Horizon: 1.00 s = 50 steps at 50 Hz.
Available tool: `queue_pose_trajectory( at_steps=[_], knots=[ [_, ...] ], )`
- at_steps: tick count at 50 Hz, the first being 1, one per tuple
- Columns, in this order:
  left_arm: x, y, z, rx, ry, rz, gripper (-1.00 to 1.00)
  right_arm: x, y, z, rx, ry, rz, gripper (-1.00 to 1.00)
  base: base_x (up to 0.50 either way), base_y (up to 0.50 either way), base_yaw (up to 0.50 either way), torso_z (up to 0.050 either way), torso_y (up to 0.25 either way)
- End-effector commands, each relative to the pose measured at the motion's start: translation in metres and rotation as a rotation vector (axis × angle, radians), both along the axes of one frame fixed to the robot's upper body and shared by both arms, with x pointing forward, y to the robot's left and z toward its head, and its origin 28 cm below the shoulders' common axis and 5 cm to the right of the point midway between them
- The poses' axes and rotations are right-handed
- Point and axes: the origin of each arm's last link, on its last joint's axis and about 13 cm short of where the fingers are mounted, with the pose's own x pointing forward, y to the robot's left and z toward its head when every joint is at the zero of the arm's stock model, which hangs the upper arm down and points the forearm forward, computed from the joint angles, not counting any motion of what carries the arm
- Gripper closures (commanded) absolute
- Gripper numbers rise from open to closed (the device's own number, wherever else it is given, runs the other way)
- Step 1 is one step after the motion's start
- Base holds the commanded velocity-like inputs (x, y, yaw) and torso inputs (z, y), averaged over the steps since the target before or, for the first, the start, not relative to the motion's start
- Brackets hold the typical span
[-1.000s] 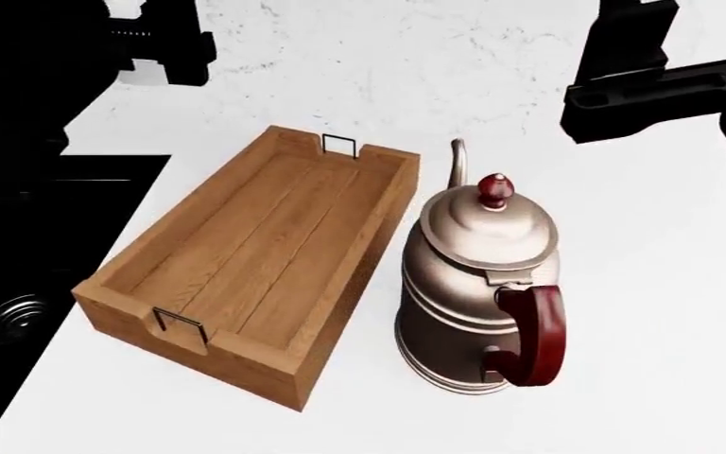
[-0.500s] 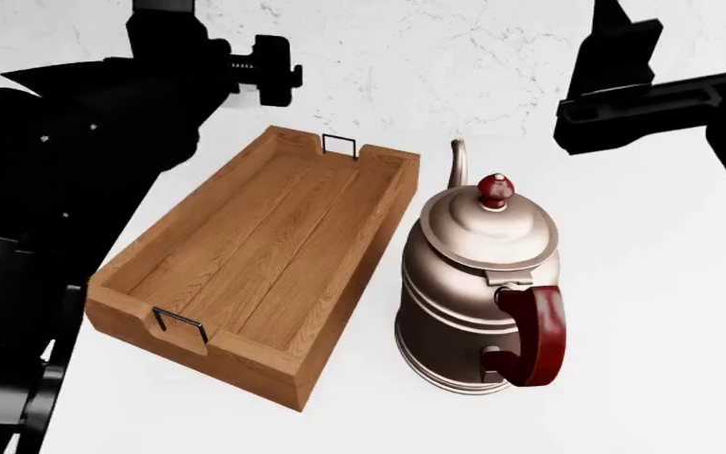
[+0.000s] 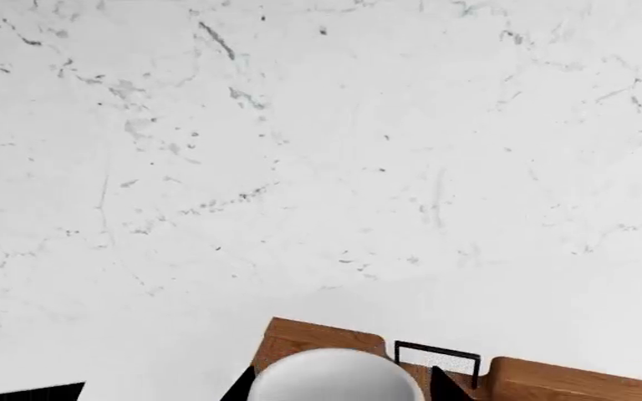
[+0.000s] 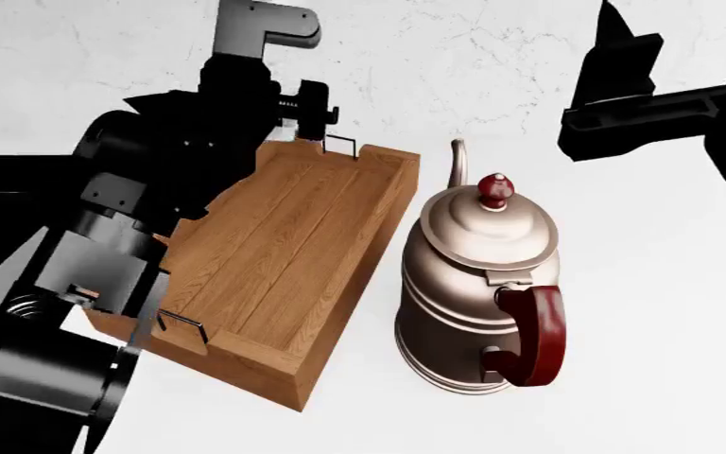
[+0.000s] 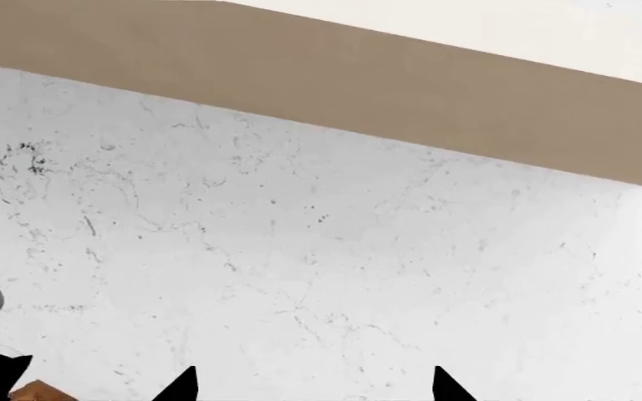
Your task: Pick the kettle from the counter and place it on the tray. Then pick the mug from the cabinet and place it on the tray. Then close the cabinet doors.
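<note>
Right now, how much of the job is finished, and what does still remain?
Nothing looks finished. The kettle stands on the counter beside the tray, which holds nothing. The left gripper holds the white mug: the left arm reaches over the tray's far left corner, and the right arm hangs behind the kettle, apart from it. Left to do: the kettle and the mug, then the cabinet doors. The mug is in view.

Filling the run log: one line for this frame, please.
stage: carrying mug to tray | kettle: upright on counter beside tray | tray: nothing inside | left arm over tray | grippers: left holds mug, right holds nothing
</note>
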Motion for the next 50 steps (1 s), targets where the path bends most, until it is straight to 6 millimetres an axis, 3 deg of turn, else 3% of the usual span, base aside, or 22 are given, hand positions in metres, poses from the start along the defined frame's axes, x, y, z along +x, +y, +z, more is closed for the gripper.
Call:
queue_pose_trajectory(
  at_steps=[1, 11, 49, 50],
  knots=[
    [0.002, -0.005, -0.014, 0.022, 0.031, -0.003, 1.00, 0.003, -0.001, -0.003, 0.002, 0.007, -0.004, -1.00, 0.00, 0.00, 0.00, 0.000, 0.000],
    [-0.009, 0.003, -0.004, 0.028, 0.025, -0.022, 1.00, 0.006, 0.000, -0.006, 0.008, 0.011, -0.002, -1.00, 0.00, 0.00, 0.00, 0.000, 0.001],
    [-0.006, 0.000, -0.032, 0.023, 0.103, -0.061, 1.00, 0.009, 0.001, -0.008, 0.007, 0.019, 0.003, -1.00, 0.00, 0.00, 0.00, 0.000, 0.001],
    [-0.006, 0.000, -0.033, 0.023, 0.104, -0.063, -1.00, 0.009, 0.001, -0.009, 0.007, 0.019, 0.003, -1.00, 0.00, 0.00, 0.00, 0.000, 0.000]
  ],
)
